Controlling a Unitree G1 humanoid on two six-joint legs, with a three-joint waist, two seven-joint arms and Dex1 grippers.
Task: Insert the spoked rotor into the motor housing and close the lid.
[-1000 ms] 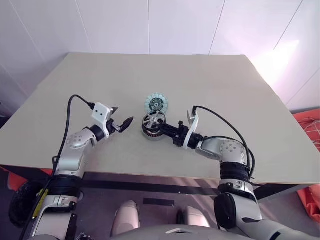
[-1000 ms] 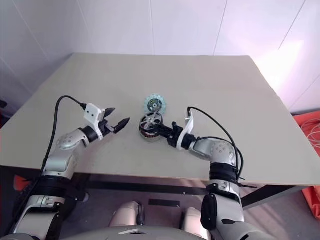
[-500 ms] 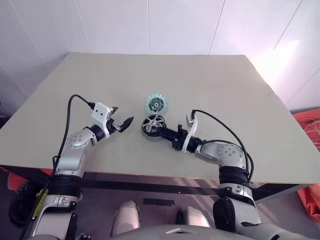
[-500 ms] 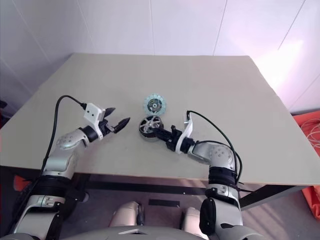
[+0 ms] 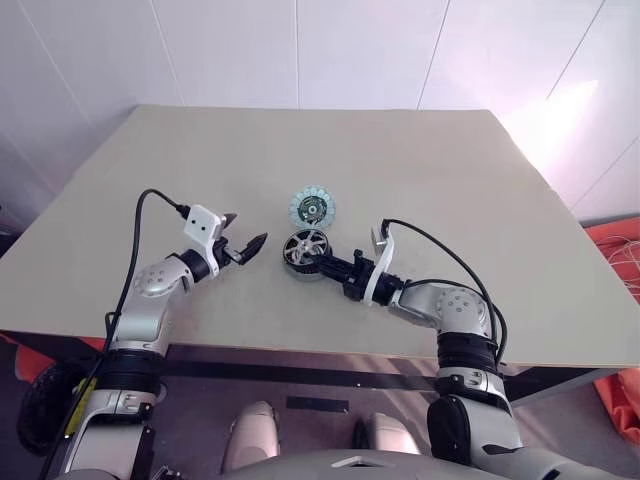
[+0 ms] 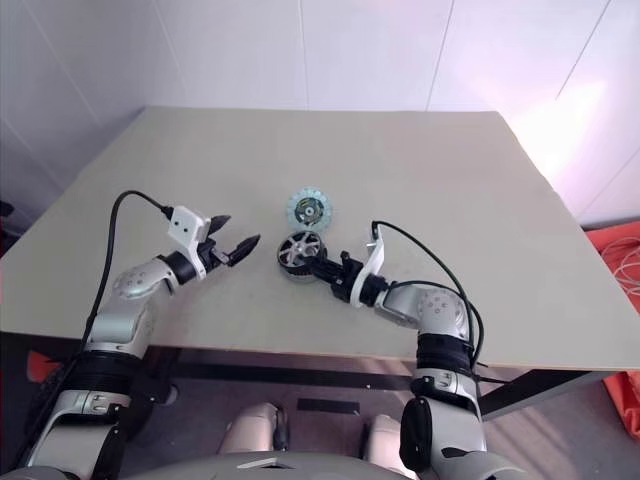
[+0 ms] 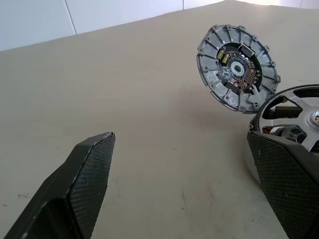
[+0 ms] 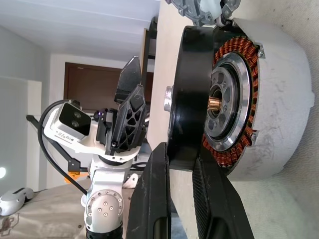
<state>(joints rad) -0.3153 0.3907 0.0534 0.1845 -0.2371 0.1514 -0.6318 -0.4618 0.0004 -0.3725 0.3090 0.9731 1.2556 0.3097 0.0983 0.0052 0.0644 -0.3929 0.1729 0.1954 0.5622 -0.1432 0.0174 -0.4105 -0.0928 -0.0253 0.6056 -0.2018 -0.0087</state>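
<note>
The motor housing (image 8: 279, 99) stands at the table's middle, its copper windings showing around a silvery centre. The spoked rotor (image 5: 306, 244), dark-rimmed, lies over its open top, slightly tilted, with the windings showing past its rim (image 8: 192, 89). My right gripper (image 5: 324, 261) is shut on the rotor's near rim, one finger (image 8: 154, 199) on each side. The lid (image 5: 312, 209) stands tilted just behind the housing, its pale segmented ring (image 7: 238, 74) facing me. My left gripper (image 5: 246, 247) hovers open left of the housing with nothing between its fingers (image 7: 89, 174).
The beige table (image 5: 430, 170) stretches bare around the parts. Its front edge runs close below both arms. White wall panels stand behind the table, and an orange object (image 5: 620, 250) lies beyond the right edge.
The right arm has shifted slightly, and the rotor now lies a little flatter and lower over the housing. The left arm and the lid have not moved.
</note>
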